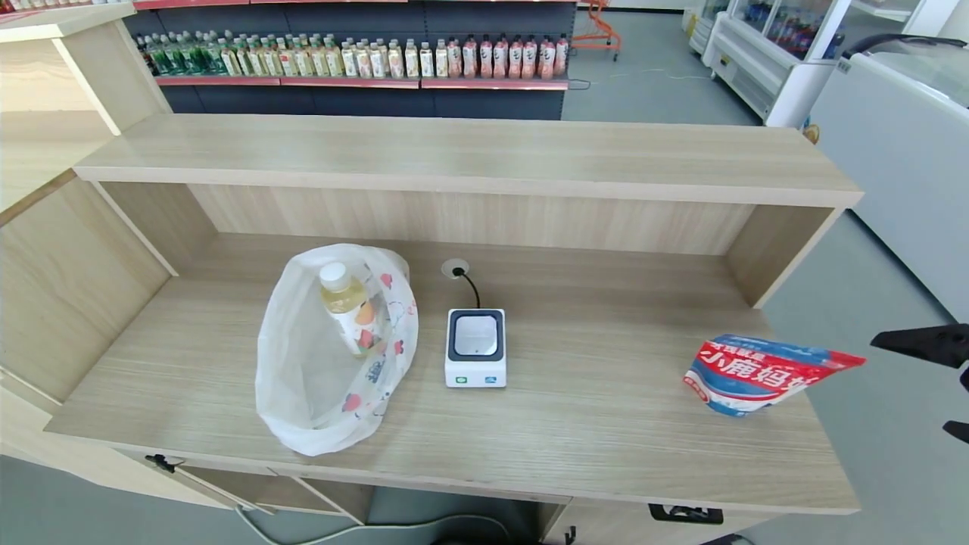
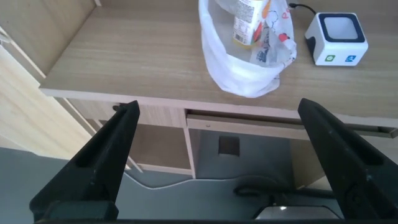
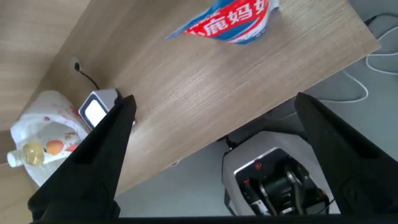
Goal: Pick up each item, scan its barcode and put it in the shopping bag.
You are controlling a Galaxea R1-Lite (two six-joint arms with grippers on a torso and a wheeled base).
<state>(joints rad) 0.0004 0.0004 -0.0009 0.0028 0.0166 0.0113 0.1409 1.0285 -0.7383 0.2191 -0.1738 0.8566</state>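
A white shopping bag (image 1: 318,393) stands open on the left of the wooden counter (image 1: 590,431), with a yellow-drink bottle (image 1: 347,306) upright inside it. A white barcode scanner (image 1: 475,347) sits just right of the bag. A red, blue and white pouch (image 1: 757,372) stands near the counter's right edge. My right gripper (image 1: 912,386) hangs open off the counter's right side, a short way from the pouch (image 3: 227,22). My left gripper (image 2: 217,162) is open and holds nothing, raised in front of the counter's front edge.
A raised ledge (image 1: 454,159) and a side wall close the counter at the back and left. The scanner's black cable (image 1: 469,288) runs to a grommet behind it. Drink shelves (image 1: 356,60) and freezers (image 1: 893,129) stand beyond.
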